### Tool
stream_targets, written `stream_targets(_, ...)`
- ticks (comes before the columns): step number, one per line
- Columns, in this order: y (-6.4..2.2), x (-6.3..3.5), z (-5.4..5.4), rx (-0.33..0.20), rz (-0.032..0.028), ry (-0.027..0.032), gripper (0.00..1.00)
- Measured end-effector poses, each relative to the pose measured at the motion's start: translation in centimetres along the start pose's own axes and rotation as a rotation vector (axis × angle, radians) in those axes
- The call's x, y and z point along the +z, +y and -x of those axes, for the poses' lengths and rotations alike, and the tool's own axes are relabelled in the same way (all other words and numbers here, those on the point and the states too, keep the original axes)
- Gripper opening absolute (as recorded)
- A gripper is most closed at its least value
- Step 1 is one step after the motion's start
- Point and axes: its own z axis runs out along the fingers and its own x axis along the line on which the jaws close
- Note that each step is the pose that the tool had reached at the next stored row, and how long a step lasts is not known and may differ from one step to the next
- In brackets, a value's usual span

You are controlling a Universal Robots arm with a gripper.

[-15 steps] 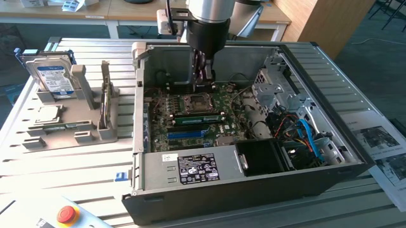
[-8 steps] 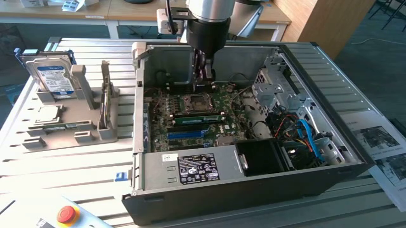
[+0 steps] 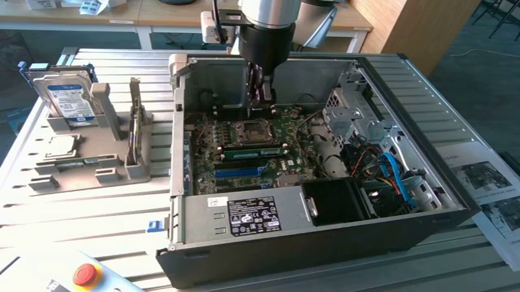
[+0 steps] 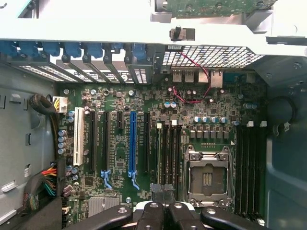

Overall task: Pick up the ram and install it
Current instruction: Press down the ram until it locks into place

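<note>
A long green ram stick (image 3: 253, 149) sits across the motherboard (image 3: 281, 125) inside the open computer case, between the empty processor socket (image 3: 248, 131) and the blue slot (image 3: 242, 171). Another green ram stick (image 3: 81, 162) lies on the grey holder (image 3: 77, 176) at the exterior view's left. My gripper (image 3: 262, 97) hangs above the board near the case's back wall. In the wrist view the gripper (image 4: 163, 189) hovers over the black memory slots (image 4: 166, 153) beside the socket (image 4: 207, 177). Its fingers are together, and I make out nothing between them.
The holder also carries a hard drive (image 3: 69, 97) and a square silver processor chip (image 3: 61, 146). Case walls (image 3: 175, 140), a drive cage (image 3: 357, 109), cables (image 3: 390, 176) and the power supply (image 3: 243, 216) ring the board. A red stop button (image 3: 85, 275) sits at the front.
</note>
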Motion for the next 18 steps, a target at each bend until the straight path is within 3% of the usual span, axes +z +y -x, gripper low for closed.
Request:
stream_targets(3, 0.0, 0.0, 0.0, 0.02, -0.0002, -0.0003, 0.11)
stream_targets(18, 0.0, 0.0, 0.0, 0.29, -0.0014, -0.0035, 0.11)
